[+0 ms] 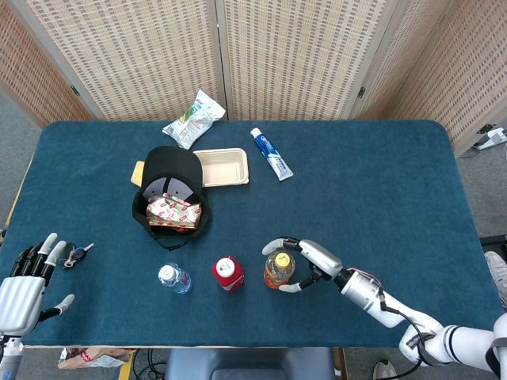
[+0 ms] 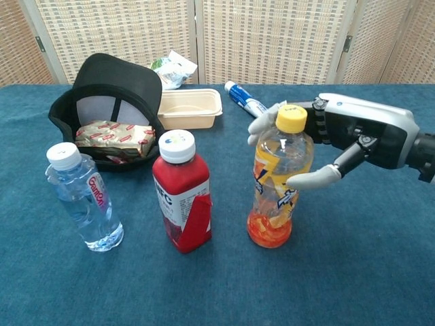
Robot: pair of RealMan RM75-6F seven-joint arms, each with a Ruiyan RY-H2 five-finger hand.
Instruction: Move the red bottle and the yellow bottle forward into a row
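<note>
The yellow bottle [image 1: 279, 271] [image 2: 279, 183], yellow-capped with orange drink, stands upright on the blue table near its front edge. My right hand [image 1: 309, 260] [image 2: 346, 132] has opened around it from the right, fingers [image 2: 262, 123] behind it and thumb across its front. The red bottle [image 1: 228, 273] [image 2: 182, 193] with a white cap stands just left of it, free. My left hand [image 1: 20, 289] hovers open at the front left corner, fingers spread, holding nothing.
A clear water bottle [image 1: 174, 278] [image 2: 81, 197] stands left of the red one. Behind are a black cap [image 1: 170, 186] with a packet inside, a beige container [image 1: 222, 166], toothpaste [image 1: 272, 153] and a snack bag [image 1: 194, 119]. Keys [image 1: 75, 255] lie by my left hand.
</note>
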